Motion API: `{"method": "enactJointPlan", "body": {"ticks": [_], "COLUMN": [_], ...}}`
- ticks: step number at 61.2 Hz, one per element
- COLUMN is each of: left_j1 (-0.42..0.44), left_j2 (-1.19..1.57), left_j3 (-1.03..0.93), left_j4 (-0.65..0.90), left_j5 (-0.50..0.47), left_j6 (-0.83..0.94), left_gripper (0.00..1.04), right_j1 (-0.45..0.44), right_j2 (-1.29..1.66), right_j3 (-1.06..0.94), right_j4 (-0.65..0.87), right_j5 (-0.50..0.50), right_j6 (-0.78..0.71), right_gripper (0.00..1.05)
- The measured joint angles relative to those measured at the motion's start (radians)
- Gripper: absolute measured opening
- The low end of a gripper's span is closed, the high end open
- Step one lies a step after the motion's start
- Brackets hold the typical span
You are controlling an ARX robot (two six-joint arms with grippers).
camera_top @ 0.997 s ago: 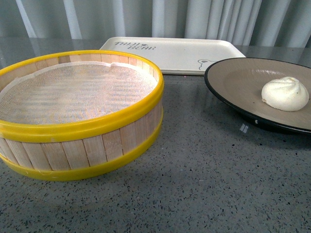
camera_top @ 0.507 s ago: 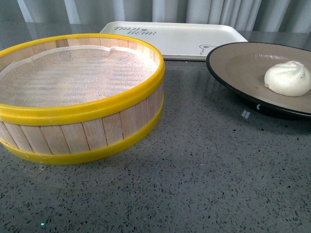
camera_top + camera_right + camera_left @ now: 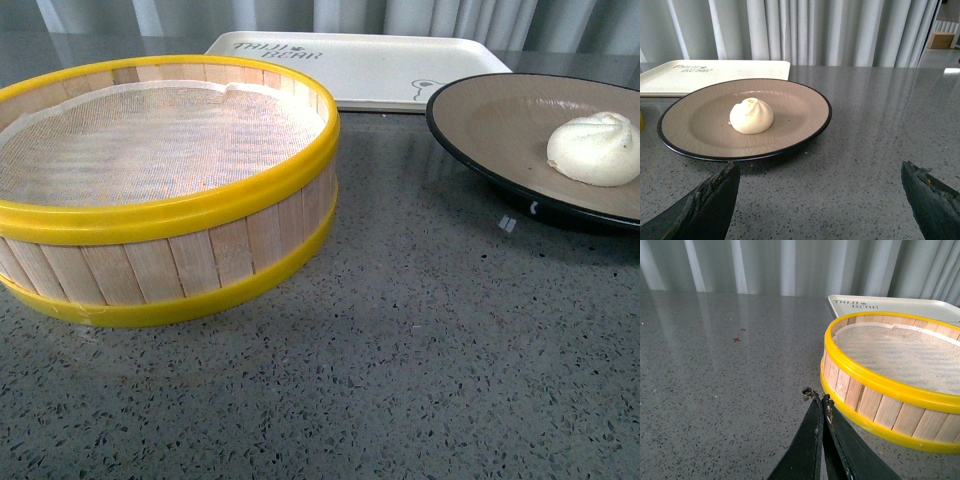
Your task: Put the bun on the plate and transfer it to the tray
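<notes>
Sitting near the middle of the plate (image 3: 480, 125), toward the right edge of the surface (image 3: 400, 380), the bun (image 3: 593, 148) has the tray (image 3: 380, 75) just behind it along the far edge. The plate looks stiff, glossy and fairly heavy. Its thin black rim is likely slippery, so the near rim seems the best hold, and the plate must stay level or the soft, light bun may roll. The right gripper (image 3: 819, 170) is spread wide and empty before the plate. The left gripper (image 3: 818, 396) is pinched closed on nothing beside the basket (image 3: 880, 385).
</notes>
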Motion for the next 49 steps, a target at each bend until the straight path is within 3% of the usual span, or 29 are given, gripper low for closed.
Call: {"method": "enactJointPlan", "body": {"ticks": [12, 18, 27, 33, 40, 43, 49], "left_j1": [0.0, 0.0, 0.0, 0.0, 0.0, 0.0, 0.0], "left_j2": [-0.001, -0.001, -0.001, -0.001, -0.001, -0.001, -0.001], "left_j3": [0.0, 0.0, 0.0, 0.0, 0.0, 0.0, 0.0], "left_j4": [0.0, 0.0, 0.0, 0.0, 0.0, 0.0, 0.0], "left_j5": [0.0, 0.0, 0.0, 0.0, 0.0, 0.0, 0.001], "left_j6": [-0.002, -0.001, -0.001, -0.001, -0.001, 0.0, 0.0], "left_gripper": [0.05, 0.28, 0.51, 0.76, 0.94, 1.0, 0.98], "right_j1": [0.0, 0.0, 0.0, 0.0, 0.0, -0.002, -0.026], "right_j2": [0.0, 0.0, 0.0, 0.0, 0.0, 0.002, 0.137], "right_j3": [0.0, 0.0, 0.0, 0.0, 0.0, 0.0, 0.049], "right_j4": [0.0, 0.0, 0.0, 0.0, 0.0, -0.003, 0.022], "right_j5": [0.0, 0.0, 0.0, 0.0, 0.0, -0.009, -0.165], "right_j6": [0.0, 0.0, 0.0, 0.0, 0.0, -0.011, -0.187], "right_gripper": [0.96, 0.96, 0.96, 0.96, 0.96, 0.96, 0.96]}}
